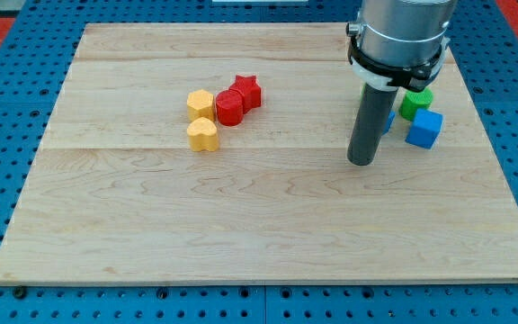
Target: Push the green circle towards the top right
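- My tip [362, 162] rests on the wooden tabletop [241, 234], at eight o'clock from the small green circle block [416, 102].
- No claw here.
- The push is not yet done.

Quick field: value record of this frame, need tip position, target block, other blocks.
tip: my tip rests on the board, below-left of the green circle
target: green circle, near the view's right edge, partly hidden by the arm
near target: blue cube just below it; another blue block mostly hidden behind the rod
left cluster: red star, red block, yellow hexagon, yellow heart
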